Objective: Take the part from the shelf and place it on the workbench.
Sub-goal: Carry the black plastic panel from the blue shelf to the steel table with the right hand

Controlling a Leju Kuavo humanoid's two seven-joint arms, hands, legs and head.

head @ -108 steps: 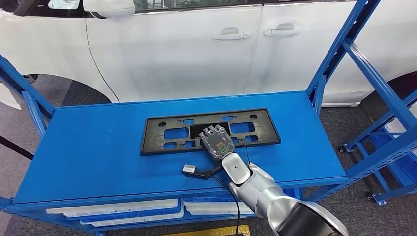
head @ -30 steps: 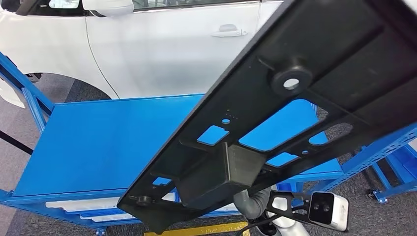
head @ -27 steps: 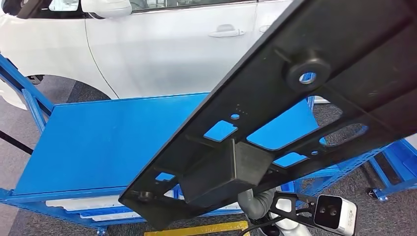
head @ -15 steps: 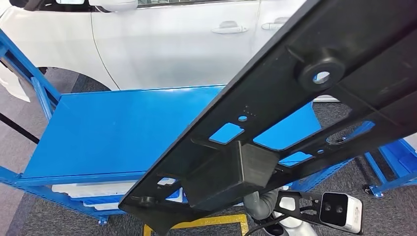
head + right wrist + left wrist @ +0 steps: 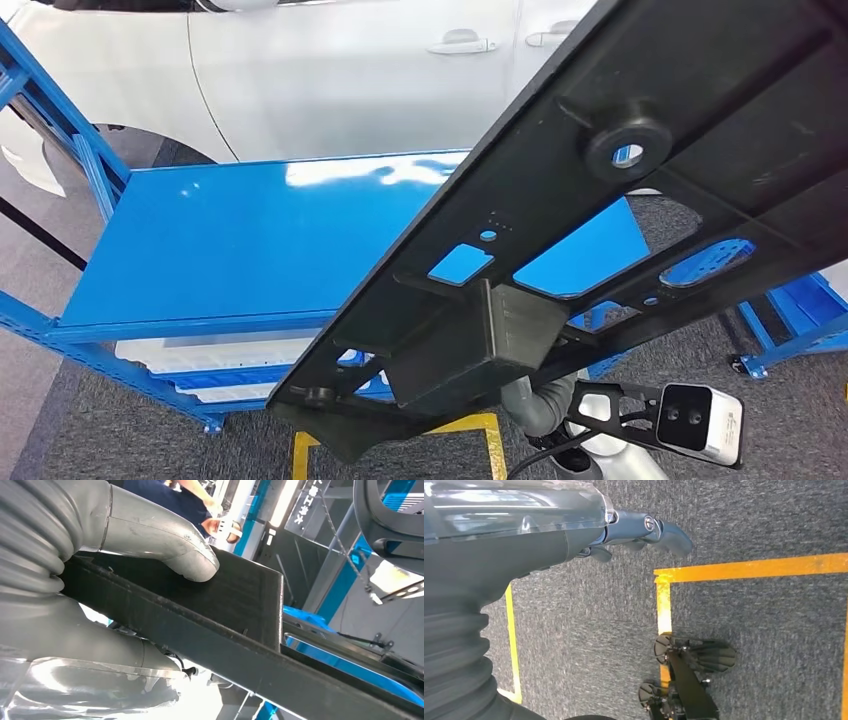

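Right robot hand (image 5: 100, 580) grips black part (image 5: 600, 230), tilted, above shelf (image 5: 230, 250).

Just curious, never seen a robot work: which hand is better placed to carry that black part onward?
The right hand: its thumb already presses on the black part, lifted off the blue shelf. The left hand hangs over the floor, holding nothing.

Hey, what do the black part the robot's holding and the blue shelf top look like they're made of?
Black part: probably moulded plastic, matte, judging by its ribs, bosses and cut-out windows. Shelf top: likely painted sheet metal, glossy blue, since it mirrors the white car.
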